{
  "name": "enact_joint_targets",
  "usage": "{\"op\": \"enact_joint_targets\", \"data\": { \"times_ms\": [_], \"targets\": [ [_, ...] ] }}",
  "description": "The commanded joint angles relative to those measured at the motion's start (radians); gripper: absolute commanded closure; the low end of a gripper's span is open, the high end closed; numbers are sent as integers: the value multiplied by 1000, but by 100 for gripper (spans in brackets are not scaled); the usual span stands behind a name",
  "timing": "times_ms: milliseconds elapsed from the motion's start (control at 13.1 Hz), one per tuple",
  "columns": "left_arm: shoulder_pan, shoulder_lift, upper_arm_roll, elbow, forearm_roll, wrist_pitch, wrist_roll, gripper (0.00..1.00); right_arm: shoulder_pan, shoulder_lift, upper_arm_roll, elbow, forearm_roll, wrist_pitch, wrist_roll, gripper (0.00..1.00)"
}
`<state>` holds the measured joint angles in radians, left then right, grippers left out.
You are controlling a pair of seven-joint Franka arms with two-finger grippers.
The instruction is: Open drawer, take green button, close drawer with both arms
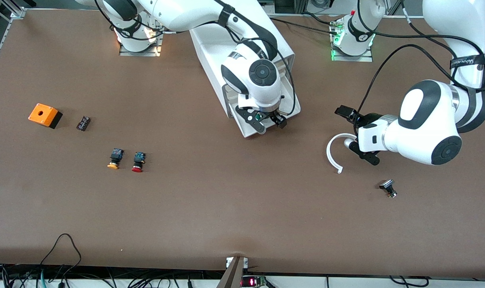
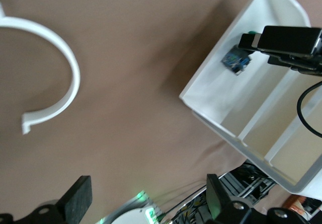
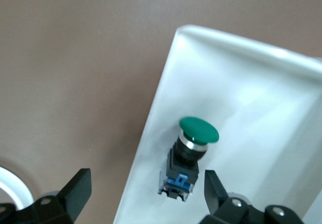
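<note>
The white cabinet (image 1: 212,56) stands at the table's middle near the arms' bases. Its lowest drawer (image 1: 247,130) is pulled out. The green-capped button (image 1: 259,117) lies on its side in the drawer, near one side wall. My right gripper (image 1: 269,122) hangs open just over the button, touching nothing. In the right wrist view the button (image 3: 193,151) lies in the drawer (image 3: 261,93), nearer one finger of the right gripper (image 3: 145,191). My left gripper (image 1: 351,134) is open and empty over the table beside the cabinet. In the left wrist view (image 2: 146,204) it faces the drawer (image 2: 221,110).
A white open ring (image 1: 333,154) lies under the left gripper, also in the left wrist view (image 2: 65,73). A small dark part (image 1: 388,188) lies nearer the camera. Toward the right arm's end lie a yellow-capped button (image 1: 115,158), a red-capped button (image 1: 138,161), a black block (image 1: 83,123) and an orange box (image 1: 44,115).
</note>
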<state>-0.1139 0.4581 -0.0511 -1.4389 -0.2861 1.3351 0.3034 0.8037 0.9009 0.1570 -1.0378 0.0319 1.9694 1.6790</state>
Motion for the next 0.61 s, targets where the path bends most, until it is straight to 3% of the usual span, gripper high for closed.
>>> {"op": "enact_joint_targets", "data": {
  "times_ms": [0, 152, 228, 381, 533],
  "targets": [
    [-59, -16, -4, 133, 167, -109, -114, 0, 14, 39, 3, 42, 8, -32, 16, 1],
    [-104, -15, -3, 228, 279, -180, -159, 0, 26, 44, 3, 21, 6, -34, 16, 2],
    [-115, -10, 3, 277, 329, -185, -159, 0, 26, 44, 3, 18, 6, -50, 8, 7],
    [-107, 16, 10, 327, 346, -147, -144, 0, 26, 41, 3, 18, 5, -81, -2, 32],
    [-107, 22, 13, 360, 344, -128, -151, 0, 26, 39, 3, 19, 5, -93, -19, 68]
  ]
}}
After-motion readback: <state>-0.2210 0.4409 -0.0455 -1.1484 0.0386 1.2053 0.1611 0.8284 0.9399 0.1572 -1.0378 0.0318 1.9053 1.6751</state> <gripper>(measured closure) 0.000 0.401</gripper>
